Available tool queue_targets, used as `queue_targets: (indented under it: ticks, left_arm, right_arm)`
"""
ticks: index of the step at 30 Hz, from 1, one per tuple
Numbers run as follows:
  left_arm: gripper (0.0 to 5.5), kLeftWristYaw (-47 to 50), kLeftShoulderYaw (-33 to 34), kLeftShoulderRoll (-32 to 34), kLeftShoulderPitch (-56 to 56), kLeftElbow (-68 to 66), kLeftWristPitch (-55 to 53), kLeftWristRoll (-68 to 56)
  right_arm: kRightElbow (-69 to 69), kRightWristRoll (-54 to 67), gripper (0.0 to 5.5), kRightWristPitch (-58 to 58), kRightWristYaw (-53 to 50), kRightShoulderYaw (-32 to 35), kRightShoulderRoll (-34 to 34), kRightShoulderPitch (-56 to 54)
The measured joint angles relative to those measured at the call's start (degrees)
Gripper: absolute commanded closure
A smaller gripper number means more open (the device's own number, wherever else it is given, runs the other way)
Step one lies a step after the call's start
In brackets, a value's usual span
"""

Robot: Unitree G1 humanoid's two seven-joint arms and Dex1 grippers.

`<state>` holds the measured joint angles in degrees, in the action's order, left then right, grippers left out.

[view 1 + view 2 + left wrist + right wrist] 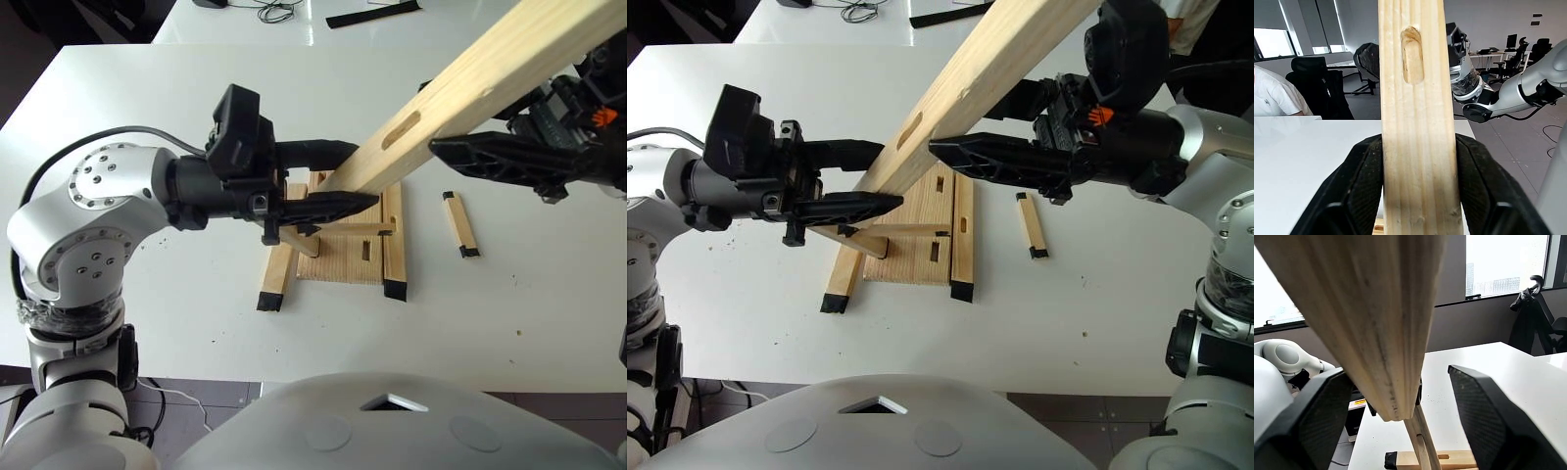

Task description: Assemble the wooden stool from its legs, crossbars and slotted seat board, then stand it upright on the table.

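Observation:
A long wooden leg [490, 69] with an oval slot hangs slanted above the table, its low end toward the left. My left gripper [364, 174] is shut on that low end, and the black fingers [1369, 181] press both sides of the wood. My right gripper [1398, 374] straddles the leg higher up and is open, with a gap showing beside one finger [1474, 401]. Beneath them the slotted seat board [343, 257] lies flat, flanked by two black-capped legs [277, 274] [394, 245], with a thin crossbar [348, 230] across it.
A short loose crossbar with black ends [458, 223] lies to the right of the seat board on the white table [147, 108]. On a second table behind are a black strap [372, 14] and cables [279, 10]. The table's near edge runs just below the assembly.

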<state>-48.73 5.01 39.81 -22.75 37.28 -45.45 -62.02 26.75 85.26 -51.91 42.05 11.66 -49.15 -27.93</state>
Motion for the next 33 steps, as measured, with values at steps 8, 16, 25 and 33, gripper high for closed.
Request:
queue_targets:
  ticks: [8,16,25,33]
  left_arm:
    - [3.44,-0.1,-0.8,0.0,0.1,0.0,0.2,0.4]
    - [3.44,-1.1,-0.9,0.5,0.2,-0.1,0.1,0.3]
    - [3.44,-2.4,-1.2,0.9,0.3,-0.9,0.0,0.0]
    - [2.19,-2.4,-0.4,2.6,-1.0,-3.7,-4.0,-4.8]
  right_arm:
    - [0.7,0.2,2.2,-0.2,0.0,-0.7,0.2,-1.1]
    - [0.7,1.4,3.32,-0.5,0.4,-1.0,0.2,-2.5]
    - [1.7,1.2,3.47,-0.4,0.7,-0.9,-0.4,-2.5]
    - [1.7,1.3,3.47,-0.4,0.9,0.1,-0.8,-1.9]
